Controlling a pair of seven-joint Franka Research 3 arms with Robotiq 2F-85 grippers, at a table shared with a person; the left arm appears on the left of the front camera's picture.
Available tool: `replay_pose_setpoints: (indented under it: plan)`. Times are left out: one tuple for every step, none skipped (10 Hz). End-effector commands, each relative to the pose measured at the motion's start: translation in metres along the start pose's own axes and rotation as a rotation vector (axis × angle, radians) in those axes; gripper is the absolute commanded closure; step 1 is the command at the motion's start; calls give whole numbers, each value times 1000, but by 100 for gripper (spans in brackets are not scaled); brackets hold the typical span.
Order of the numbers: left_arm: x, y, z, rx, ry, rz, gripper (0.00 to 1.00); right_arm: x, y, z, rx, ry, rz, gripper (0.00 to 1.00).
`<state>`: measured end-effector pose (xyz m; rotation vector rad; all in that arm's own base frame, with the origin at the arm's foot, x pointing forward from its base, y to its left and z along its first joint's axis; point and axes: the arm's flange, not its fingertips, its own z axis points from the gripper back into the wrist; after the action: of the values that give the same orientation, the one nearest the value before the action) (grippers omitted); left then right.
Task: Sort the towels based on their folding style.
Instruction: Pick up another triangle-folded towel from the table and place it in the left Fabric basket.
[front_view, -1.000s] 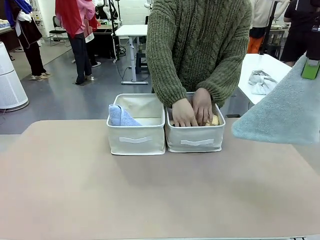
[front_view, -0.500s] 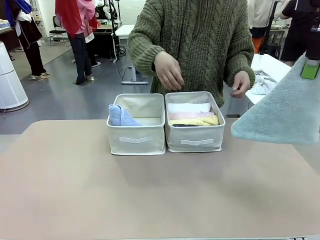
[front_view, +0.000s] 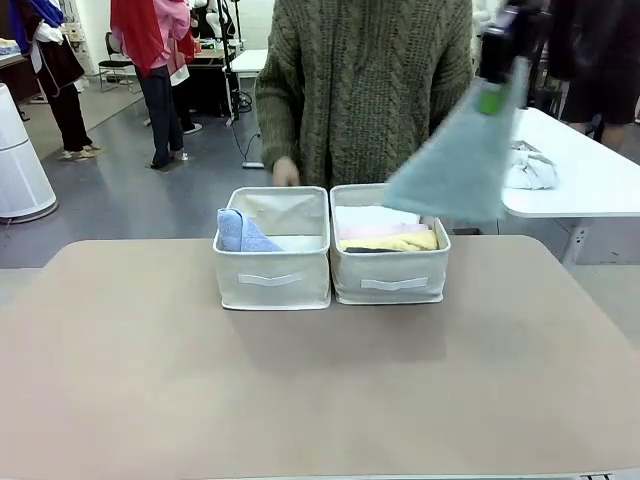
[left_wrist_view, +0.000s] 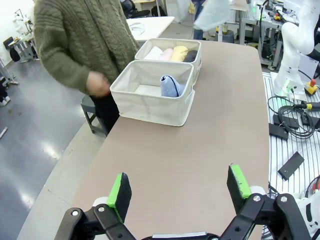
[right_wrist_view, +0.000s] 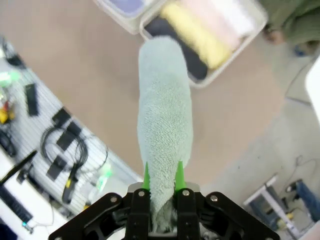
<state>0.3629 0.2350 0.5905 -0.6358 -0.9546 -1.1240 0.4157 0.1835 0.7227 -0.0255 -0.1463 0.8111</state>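
Observation:
A grey-green cone towel (front_view: 455, 160) hangs blurred in the air above the right cream bin (front_view: 390, 285), and my right gripper (front_view: 492, 95) is shut on its narrow end. In the right wrist view the same towel (right_wrist_view: 165, 115) runs out from between that gripper's (right_wrist_view: 163, 177) green pads, over the bin (right_wrist_view: 225, 65) holding dark grey (right_wrist_view: 180, 47), yellow (right_wrist_view: 197, 35), pink and white rolls. The left bin (front_view: 270, 280) holds a light blue towel (front_view: 240, 232). My left gripper (left_wrist_view: 179, 187) stands open over the near table end, far from the bins (left_wrist_view: 150, 105).
A person in a green knitted sweater stands behind the bins, one hand (front_view: 287, 172) low by the left bin. A white side table (front_view: 590, 190) at the right carries a lumpy cloth bundle (front_view: 530, 168). Cables and devices (left_wrist_view: 290, 130) lie beside my table.
My right arm has swung left with the grey-green towel, from the picture's right edge to above the right bin. The person's hands have left the right bin and dropped back.

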Motion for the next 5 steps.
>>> replay_pose_setpoints:
  plan:
    - [-1, -2, 2, -4, 3, -15, 0, 77, 2, -4, 16, -58, 20, 82]
    - [-1, -2, 2, -4, 3, -15, 0, 95, 11, -10, 24, -78, 41, 82]
    - [-1, -2, 2, -4, 3, -15, 0, 116, 14, -17, 8, -105, 53, 82]
    - [-1, -2, 2, -4, 3, -15, 0, 125, 19, -17, 39, -131, 69, 82]
    - [-1, -2, 2, -4, 3, -15, 0, 117, 17, -15, 42, -120, 59, 82]
